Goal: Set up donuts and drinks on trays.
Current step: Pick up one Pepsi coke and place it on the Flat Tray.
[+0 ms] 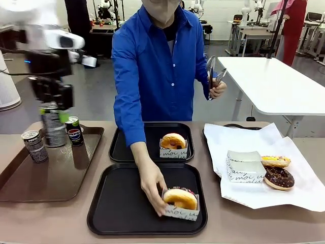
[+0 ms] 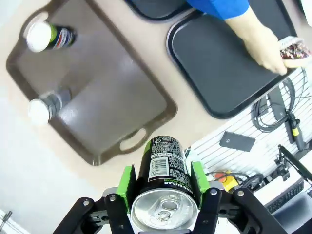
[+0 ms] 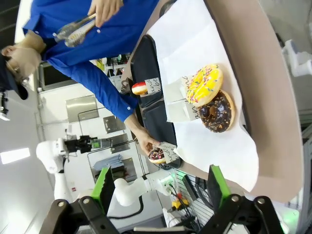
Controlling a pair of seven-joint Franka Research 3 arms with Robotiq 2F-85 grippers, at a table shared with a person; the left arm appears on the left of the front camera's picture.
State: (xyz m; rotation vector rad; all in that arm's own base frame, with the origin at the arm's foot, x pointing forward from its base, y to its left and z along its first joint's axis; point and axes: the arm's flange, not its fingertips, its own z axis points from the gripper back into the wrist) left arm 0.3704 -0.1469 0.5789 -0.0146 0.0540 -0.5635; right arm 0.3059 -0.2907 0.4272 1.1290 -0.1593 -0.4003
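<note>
Left tool (image 2: 163, 184) — clamped on a drink can (image 2: 163, 158), green pads on both sides of its body, can upright and held clear above the brown tray (image 2: 112, 112). Two more cans (image 1: 34, 145) standing on that tray, apart from each other. Right tool (image 3: 158, 190) — jaws wide, nothing between them.

One sleeved donut (image 1: 173, 141) on the far black tray (image 1: 127, 147). Another sleeved donut (image 1: 180, 199) on the near black tray (image 1: 122, 203), with the person's hand (image 1: 152, 185) on it. No drink on either black tray yet.

Risks (judgement):
- Hand and forearm across the near tray; collision likely if the can goes there now. Needs a wait until the hand clears.
- Slim, smooth can; possible slip or twist in the pads on a quick swing.
- Tip-over if set down on a raised rim or against a sleeve.
- Knock to the standing cans on a low path out.

Views:
- From the left wrist: pad contact and the can's silver top, not resolved from the front.
- From the front: the can's height over the tray, and tongs (image 1: 213, 73) in the person's other hand.
- From the right wrist: yellow frosted donut (image 3: 204, 85) and chocolate donut (image 3: 217, 111), apparently touching, on white paper (image 3: 195, 39) on the counter (image 3: 263, 73).
</note>
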